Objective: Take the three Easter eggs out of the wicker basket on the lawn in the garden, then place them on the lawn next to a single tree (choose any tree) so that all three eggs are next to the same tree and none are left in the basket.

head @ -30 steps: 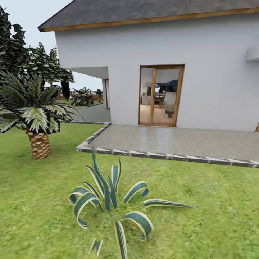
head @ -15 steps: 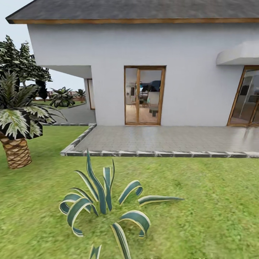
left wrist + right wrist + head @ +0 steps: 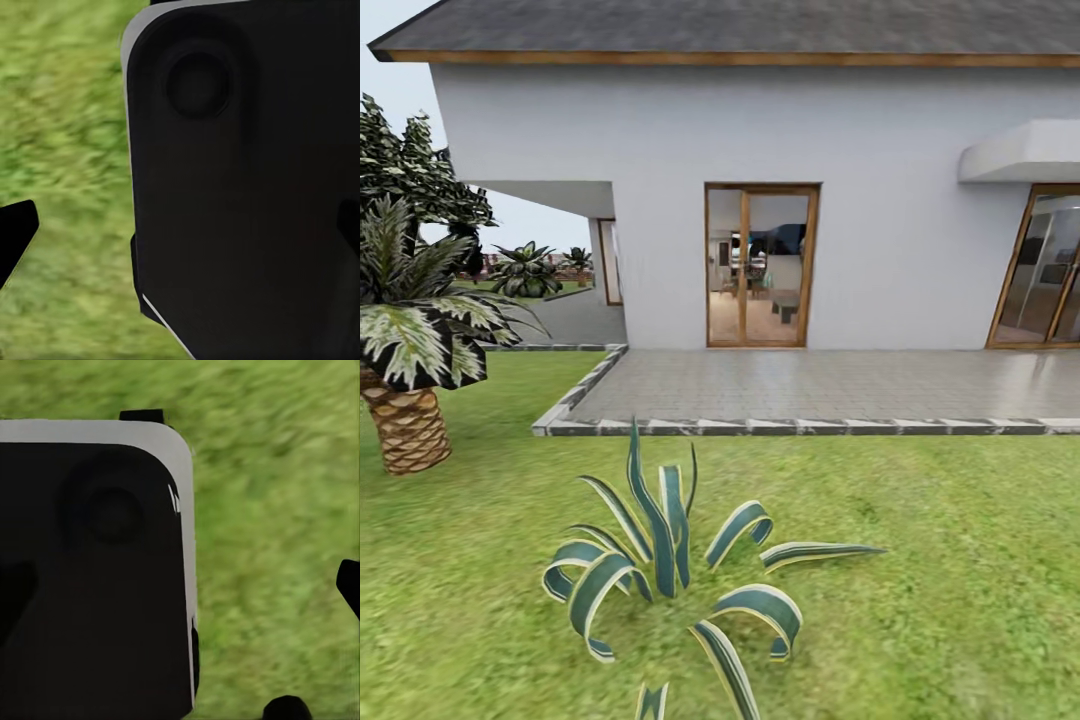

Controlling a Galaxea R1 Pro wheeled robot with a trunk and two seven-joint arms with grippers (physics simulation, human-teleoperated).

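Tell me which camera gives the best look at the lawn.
The head view: the lawn spreads wide from the paved terrace to the striped agave and the palm. Both wrist views give blurred patches of grass beside dark robot panels.

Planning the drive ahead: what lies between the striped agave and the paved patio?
Bare lawn lies between the agave and the patio kerb, seen in the head view.

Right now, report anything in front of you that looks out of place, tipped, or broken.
Nothing stands out. The striped agave sits upright on the lawn, the short palm stands straight, the patio edging runs unbroken, and the house's glass door looks intact.
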